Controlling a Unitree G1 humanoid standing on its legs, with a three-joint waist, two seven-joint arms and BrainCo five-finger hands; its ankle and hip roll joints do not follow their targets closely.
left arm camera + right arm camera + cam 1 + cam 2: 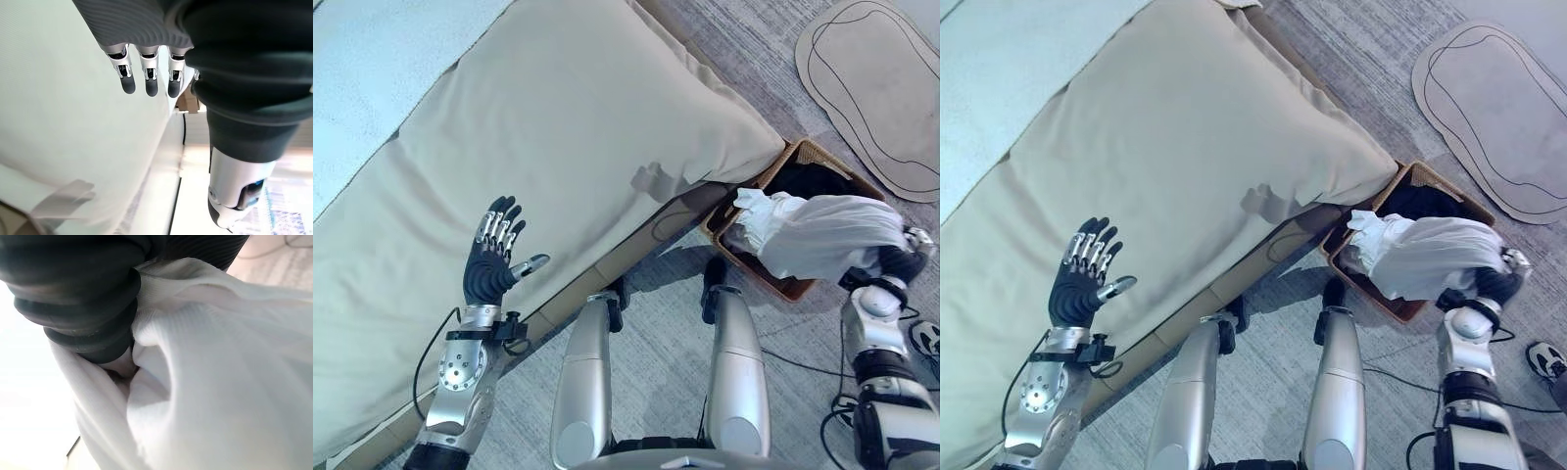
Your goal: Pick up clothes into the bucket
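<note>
A white garment (822,235) hangs bunched above a woven brown basket (773,284) that stands on the floor at the right, beside the bed's corner. My right hand (899,262) grips the end of the cloth; in the right wrist view the white garment (220,382) presses against the hand's dark cover (83,298). Dark clothing (813,181) lies inside the basket. My left hand (494,259) is raised at the lower left over the beige bedding, open and holding nothing, its fingers (149,81) straight.
A large beige cushion (558,147) covers the bed on the left, with a pale blue sheet (372,69) behind it. A beige mat (876,88) lies on the grey carpet at the upper right. A shoe (1547,360) shows at the right edge.
</note>
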